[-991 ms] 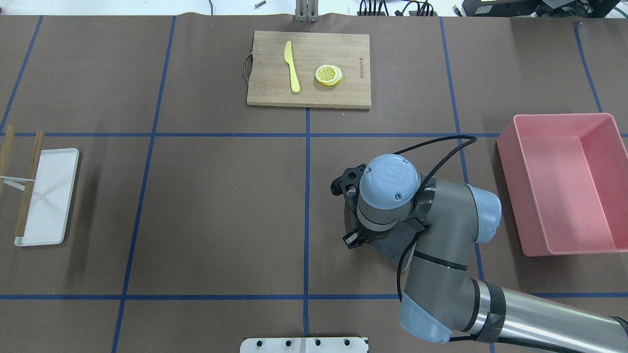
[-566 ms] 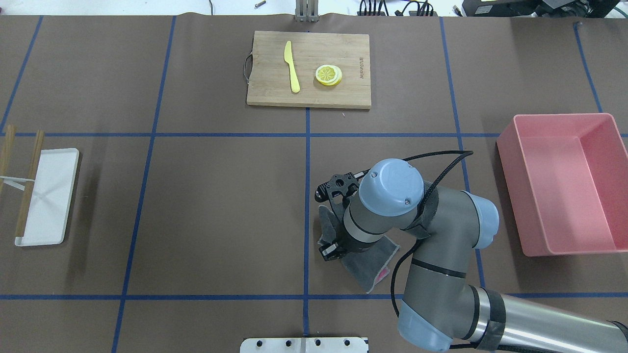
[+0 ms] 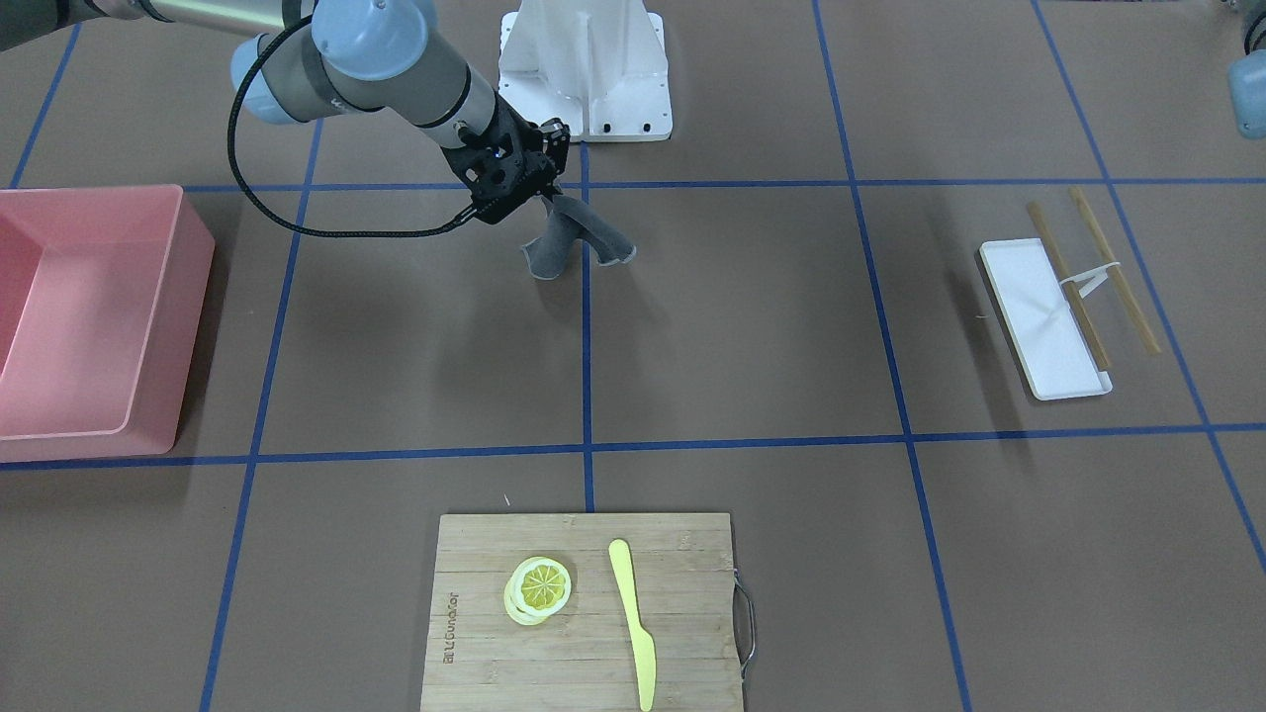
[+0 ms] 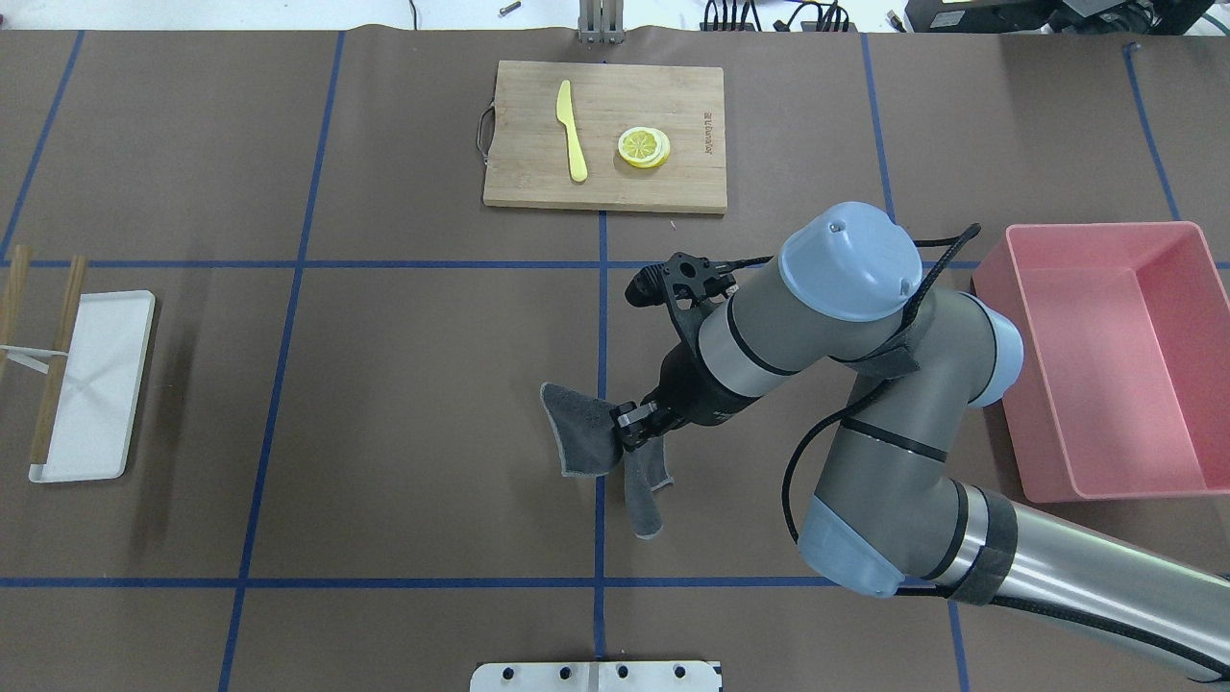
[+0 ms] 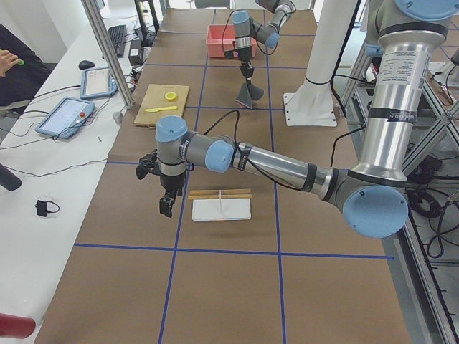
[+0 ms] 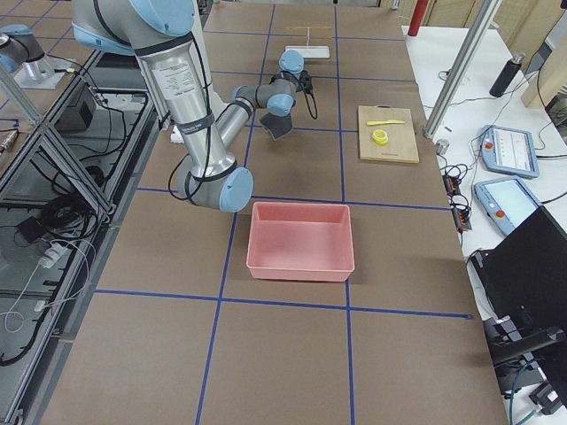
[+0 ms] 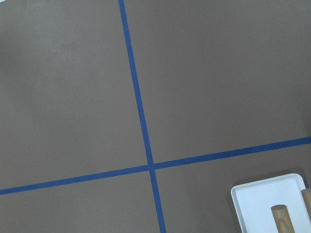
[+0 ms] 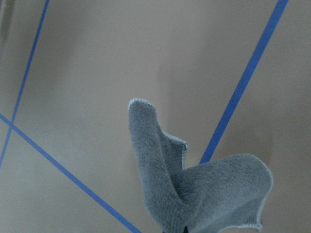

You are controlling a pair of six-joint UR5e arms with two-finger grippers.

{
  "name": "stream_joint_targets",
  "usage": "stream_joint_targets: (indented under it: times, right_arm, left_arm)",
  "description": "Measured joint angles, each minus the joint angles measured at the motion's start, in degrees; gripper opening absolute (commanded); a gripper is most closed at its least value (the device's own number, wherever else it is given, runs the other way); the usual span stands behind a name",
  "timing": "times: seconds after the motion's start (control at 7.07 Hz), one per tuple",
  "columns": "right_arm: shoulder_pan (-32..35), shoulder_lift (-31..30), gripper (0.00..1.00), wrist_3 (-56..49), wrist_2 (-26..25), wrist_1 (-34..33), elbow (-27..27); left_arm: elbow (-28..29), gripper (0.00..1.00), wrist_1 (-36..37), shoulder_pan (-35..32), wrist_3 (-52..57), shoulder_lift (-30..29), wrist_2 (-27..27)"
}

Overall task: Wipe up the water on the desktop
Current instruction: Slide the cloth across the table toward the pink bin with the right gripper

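The right gripper (image 4: pixel 631 424) pinches a grey cloth (image 4: pixel 583 440), which hangs in two folds over the desktop (image 4: pixel 423 384) at the centre tape line (image 4: pixel 602 317). The left gripper (image 5: pixel 166 206) hangs above the desktop near the white tray (image 5: pixel 221 209). Whether it is spread or pressed together cannot be told.
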Motion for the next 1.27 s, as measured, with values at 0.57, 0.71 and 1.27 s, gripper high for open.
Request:
stream_joint_targets:
  times: [0.57,0.71,1.27]
  right_arm:
    - [1.9,-0.09,0.0,0.01,0.47,3.84,-7.06]
    - [3.54,-0.84,0.0,-0.35,0.5,3.91,-8.24]
    - [10.77,-4.53,0.0,-5.14,1.98,3.29,-13.31]
  left_arm:
    - [0.04,0.99,0.02,0.13,-0.32,-0.32,0.0]
    - [0.0,0.99,0.06,0.14,-0.43,-0.65,0.0]
    - [-0.05,0.99,-0.06,-0.02,0.02,1.28,-0.49]
